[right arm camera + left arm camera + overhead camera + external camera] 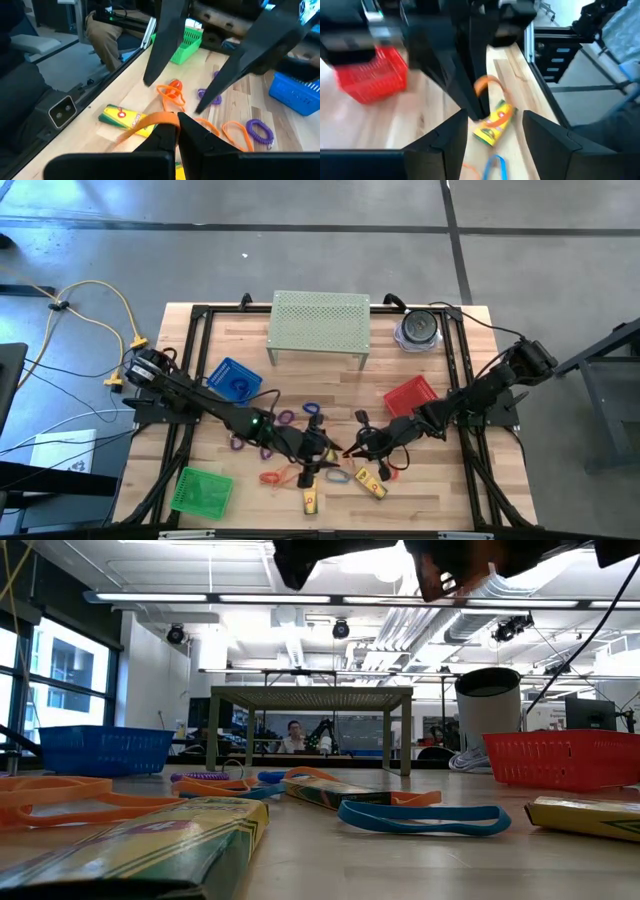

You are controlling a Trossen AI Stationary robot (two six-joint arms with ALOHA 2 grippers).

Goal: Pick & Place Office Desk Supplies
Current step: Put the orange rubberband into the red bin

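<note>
Orange band [150, 120] pinched by right gripper [176, 125].

Orange band [150, 120], yellow box [122, 119], seemingly green-striped.

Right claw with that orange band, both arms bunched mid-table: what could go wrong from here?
1. The right claw is shut on the orange band by a thin edge only; it could slip out on the way.
2. The left claw, open, hangs close beside it, so the arms could collide.
3. The band is held well above the yellow box and might fall on it.
</note>
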